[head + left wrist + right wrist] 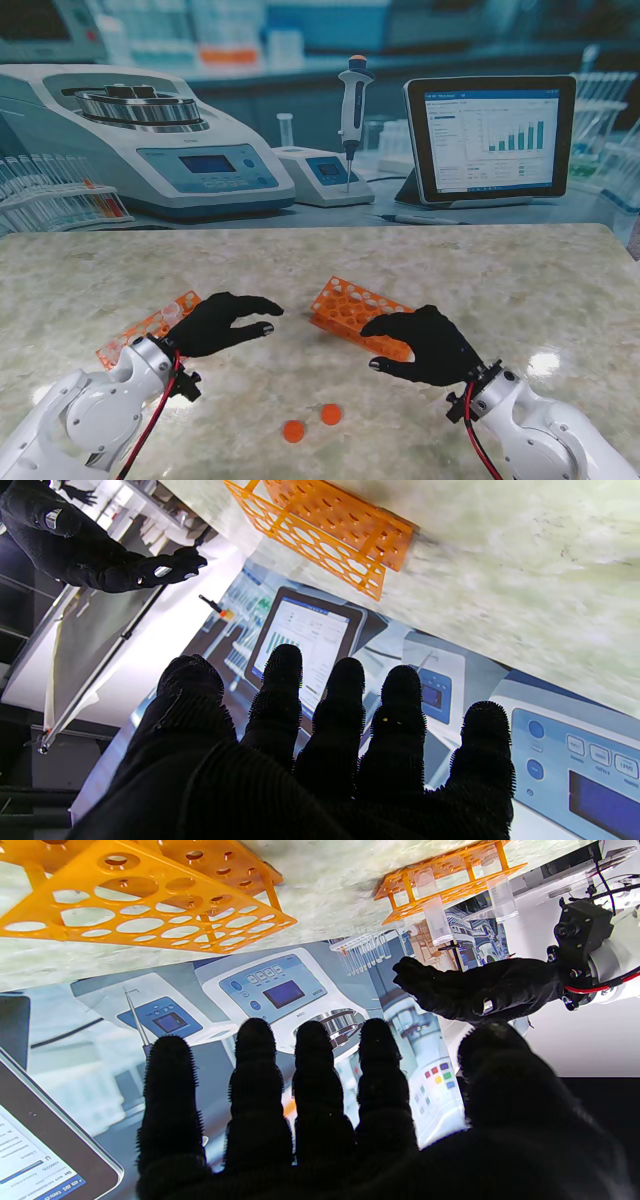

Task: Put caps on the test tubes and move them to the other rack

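Right now both hands are hovering spread and empty: left hand (222, 322) by the tube rack (150, 328) at nine o'clock, right hand (425, 342) by the empty rack (357, 314). Two caps (312, 422) are lying at six o'clock; pinching one squarely first seems wise.

Marble table (520, 270), printed lab backdrop (200, 60)

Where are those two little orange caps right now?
In the stand's view the two orange caps lie loose on the marble table, nearest me, between the left robot hand and the right robot hand.
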